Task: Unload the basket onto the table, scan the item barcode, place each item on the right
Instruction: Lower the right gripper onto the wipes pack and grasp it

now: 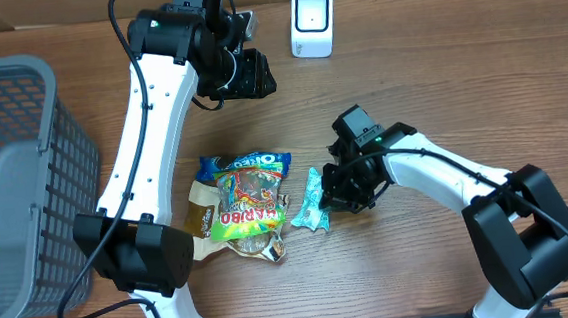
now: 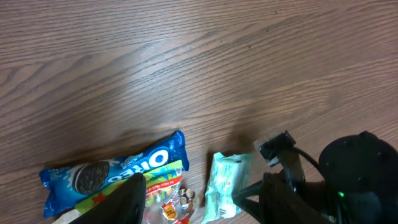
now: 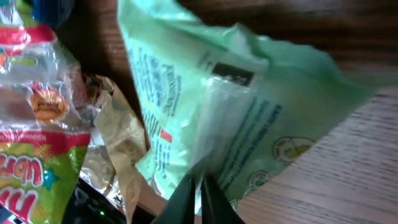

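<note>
Mint-green film is what the right tool (image 3: 199, 186) has at its tips: in the right wrist view its two dark fingers stand all but together on the lower edge of the green packet (image 3: 249, 106), so I judge it closed on that edge in a thin pinch. Seen from overhead the packet lies on the bench (image 1: 439, 88) just at eight o'clock of the tool, its far end touching or nearly touching the Haribo bag (image 1: 247, 207) at nine o'clock, with the Oreo pack (image 1: 249, 163) beyond that at about eleven. The step in hand looks like picking the packet clear of the pile. To do it well the pinch should hold more film than the bare seam, the lift should go straight up so the neighbouring wrappers stay put, and the printed face should be turned outward; small print and a dark patch show there, but I cannot make out a barcode. Farther off, at twelve o'clock and well apart, stands the white scanner (image 1: 312, 23). The left tool (image 1: 253, 76) hangs near it, fingers spread and empty.
</note>
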`<state>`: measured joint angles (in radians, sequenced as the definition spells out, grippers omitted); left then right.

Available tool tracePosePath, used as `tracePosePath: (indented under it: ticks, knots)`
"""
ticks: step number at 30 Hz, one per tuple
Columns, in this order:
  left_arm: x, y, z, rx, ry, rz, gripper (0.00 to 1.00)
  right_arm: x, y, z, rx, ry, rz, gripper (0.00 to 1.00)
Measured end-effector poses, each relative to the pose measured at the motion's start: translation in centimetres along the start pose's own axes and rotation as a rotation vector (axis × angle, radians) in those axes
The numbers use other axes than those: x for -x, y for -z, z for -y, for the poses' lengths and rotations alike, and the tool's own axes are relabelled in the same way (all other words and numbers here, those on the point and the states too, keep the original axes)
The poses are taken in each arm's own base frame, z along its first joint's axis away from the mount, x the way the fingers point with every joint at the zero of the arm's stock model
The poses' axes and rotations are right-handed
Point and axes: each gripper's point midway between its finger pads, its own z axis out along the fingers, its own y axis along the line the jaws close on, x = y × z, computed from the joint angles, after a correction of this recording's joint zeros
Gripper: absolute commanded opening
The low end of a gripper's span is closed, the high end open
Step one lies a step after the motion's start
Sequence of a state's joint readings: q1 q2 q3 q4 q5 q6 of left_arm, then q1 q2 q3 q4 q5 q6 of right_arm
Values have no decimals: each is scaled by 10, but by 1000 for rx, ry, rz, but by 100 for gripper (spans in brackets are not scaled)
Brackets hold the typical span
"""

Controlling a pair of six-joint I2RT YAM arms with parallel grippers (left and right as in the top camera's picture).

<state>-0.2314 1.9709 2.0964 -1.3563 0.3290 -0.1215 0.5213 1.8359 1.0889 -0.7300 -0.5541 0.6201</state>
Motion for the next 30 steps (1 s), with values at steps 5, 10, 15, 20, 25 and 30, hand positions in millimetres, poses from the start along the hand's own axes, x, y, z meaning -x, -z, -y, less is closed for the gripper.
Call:
tracePosePath:
  ticks: [5, 10, 15, 20, 25, 30]
  knots:
    - [0, 0, 0, 0, 0, 0, 57, 12, 6, 10, 6, -56, 22, 43]
    - [0, 0, -1, 3, -1, -1, 74, 10, 25, 19, -12, -4, -43, 65]
    - [0, 0, -3, 15, -1, 0, 89, 36, 69, -7, -18, 250, 21, 79]
    - [1, 0, -4, 20, 0, 3, 100, 65, 86, -24, -41, 605, 142, 85]
    - [1, 0, -7, 41, -1, 7, 100, 62, 73, -19, -73, 840, 124, 81]
    - [3, 0, -10, 56, -3, 15, 100, 58, 57, -15, -43, 940, 70, 84]
